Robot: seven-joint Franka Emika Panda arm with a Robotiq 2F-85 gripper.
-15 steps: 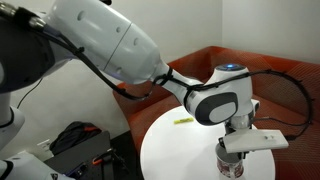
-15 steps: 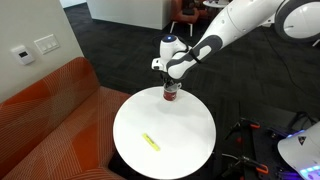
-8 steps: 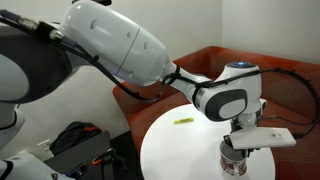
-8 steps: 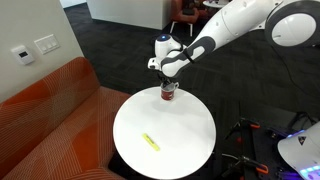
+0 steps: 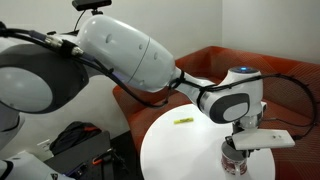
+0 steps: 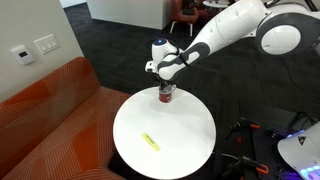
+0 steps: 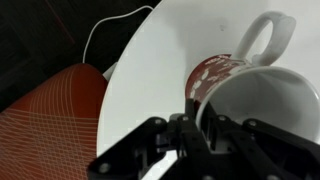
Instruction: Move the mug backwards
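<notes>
The gripper [image 7: 200, 128] is down on the mug [image 7: 250, 90], which stands upright on the round white table [image 6: 190, 145], right under the wrist in both exterior views. In the wrist view, 1 finger sits outside the mug's wall, against the reddish marking, and the other reaches just inside the rim. The 2 fingers are drawn close together, so they seem to be pinching that wall. The picture is dark and soft there, so firm contact is a judgement. The handle [image 7: 265, 35] points away from the fingers, on the far side of the mug.

In an exterior view, the mug [image 6: 167, 96] under the gripper [image 6: 167, 90] is near the table's rim. A small flat yellow-green strip [image 6: 150, 141] lies well apart from the tool, across most of the tabletop. The same strip [image 5: 183, 121] shows off to the side of the gripper [image 5: 235, 152] in an exterior view, with the mug [image 5: 231, 163] just beneath the fingers.

As for progress, the reach and the grasp look done. The mug's base seems to rest on the table, or very close to it. I cannot tell how much of the backward travel is complete. What seems left is to finish any remaining slide or carry, set the mug down, spread the fingers and lift clear.
</notes>
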